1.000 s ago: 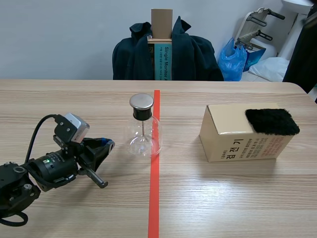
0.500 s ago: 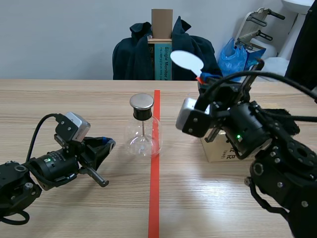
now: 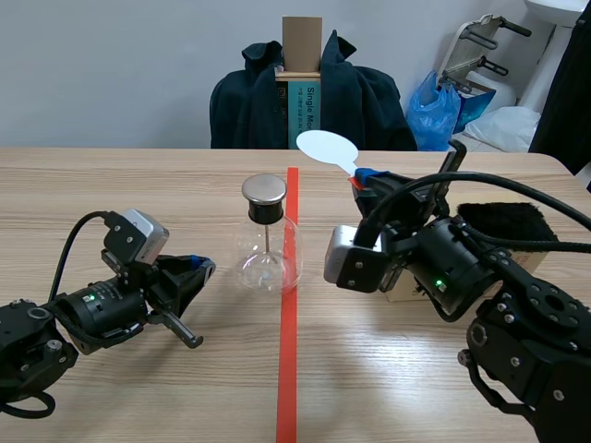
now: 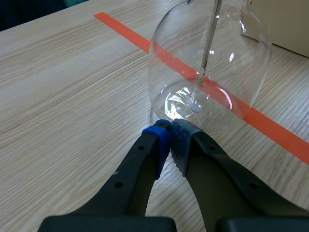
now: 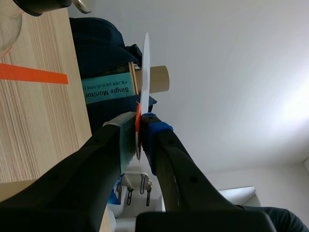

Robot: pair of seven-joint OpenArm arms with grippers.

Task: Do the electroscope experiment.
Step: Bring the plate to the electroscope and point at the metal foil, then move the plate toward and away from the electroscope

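Scene view has the wooden tabletop [image 3: 138,185] running away from the robot, split down the middle by an orange-red tape line [image 3: 287,369]. On the right half stands a tan cardboard box [image 3: 528,261] with red print on its side, mostly hidden behind the right arm. A flat black fur pad [image 3: 517,224] lies on the box's top.

Near the middle of the tabletop stands the flask [image 3: 266,251] [image 4: 212,63], upright, its right side overlapping the tape line. Its body is a round bulb of clear glass narrowing to a short dark neck, which is closed by a round, flat metal cap [image 3: 264,189]. A thin metal rod [image 3: 267,242] [image 4: 207,43] hangs straight down inside the bulb and ends in a thin metal leaf well above the glass bottom.

The right end effector [image 3: 369,177] [image 5: 139,130] is clamped on the orange-red handle of a paddle [image 3: 325,146] [image 5: 146,72], whose white oval blade is held above and to the right of the cap, clear of it. In the right wrist view the blade shows edge-on as a thin white strip.

The left end effector [image 3: 205,268] [image 4: 169,126] sits low on the left half, fingers pressed together on nothing, tips pointing at the foot of the flask and close beside it.
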